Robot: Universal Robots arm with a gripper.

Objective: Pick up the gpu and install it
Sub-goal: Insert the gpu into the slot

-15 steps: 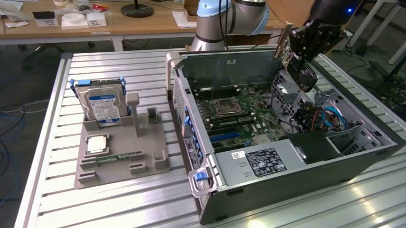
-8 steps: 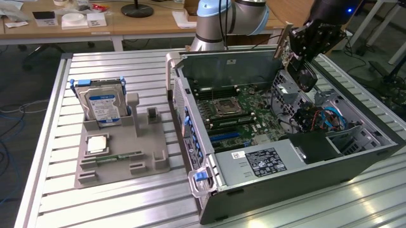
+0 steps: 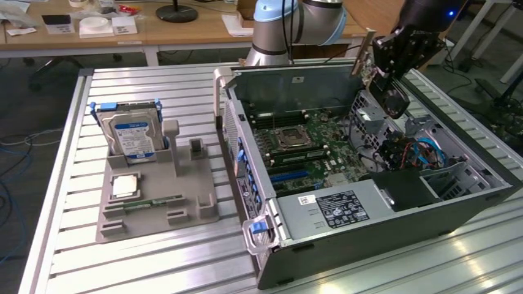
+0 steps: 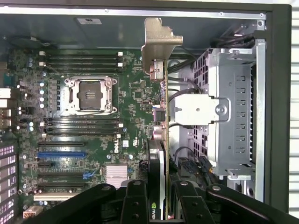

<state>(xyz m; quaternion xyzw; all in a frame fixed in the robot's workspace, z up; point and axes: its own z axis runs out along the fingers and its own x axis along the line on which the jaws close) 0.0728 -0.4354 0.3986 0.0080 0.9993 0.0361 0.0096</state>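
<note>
The gpu (image 3: 387,92) hangs on edge above the back right part of the open computer case (image 3: 384,239), its metal end bracket (image 3: 362,54) pointing away. My gripper (image 3: 395,75) is shut on it from above. In the wrist view the gpu (image 4: 161,140) shows edge-on between my black fingers (image 4: 135,201), with the bracket (image 4: 156,42) at its far end. The card hovers over the strip between the motherboard (image 4: 93,116) and the silver drive cage (image 4: 229,116). A blue slot (image 4: 60,154) lies on the board, apart from the card.
A grey parts holder (image 3: 192,208) on the slatted table (image 3: 147,263) carries a hard drive (image 3: 132,136), a processor chip (image 3: 124,185) and a memory stick (image 3: 152,201). The case walls, blue cables (image 3: 425,150) and the drive cage crowd the space beneath the card.
</note>
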